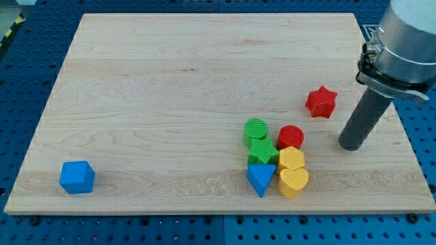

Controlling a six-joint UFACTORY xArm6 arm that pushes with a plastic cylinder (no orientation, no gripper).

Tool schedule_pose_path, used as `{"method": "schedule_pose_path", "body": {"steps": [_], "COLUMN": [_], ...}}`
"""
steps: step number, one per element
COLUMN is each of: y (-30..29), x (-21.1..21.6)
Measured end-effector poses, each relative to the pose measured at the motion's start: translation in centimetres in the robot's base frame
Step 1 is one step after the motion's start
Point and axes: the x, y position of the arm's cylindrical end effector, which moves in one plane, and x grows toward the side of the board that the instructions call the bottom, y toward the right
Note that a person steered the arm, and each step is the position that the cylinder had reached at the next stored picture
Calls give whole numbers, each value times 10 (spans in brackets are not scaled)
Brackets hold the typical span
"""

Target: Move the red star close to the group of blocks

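My tip (353, 145), a bare rod with no jaws to open or close, rests near the board's (170, 75) right edge, below-right of the red star (321, 102), which we judge awaits a push toward the group (276, 158) by the bottom edge.

A pale wooden board (170, 82) lies on a blue pegboard bench. Near the view's right sits a red star (321, 102), with my tip (352, 144) resting on the wood just beside it, lower right. A cluster lies close by: green cylinder (255, 130), green star (262, 151), red cylinder (291, 137), yellow hexagon (292, 159), yellow heart (293, 182), blue triangle (260, 178). A blue cube (76, 177) sits alone, bottom left.
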Motion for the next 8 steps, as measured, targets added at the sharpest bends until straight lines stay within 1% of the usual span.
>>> {"method": "schedule_pose_path", "body": {"steps": [1,3,4,5,6,7,8], "y": [26,57,45,25,1,-1,-2], "x": [0,-45,-71,-87,-87,-84,-72]}}
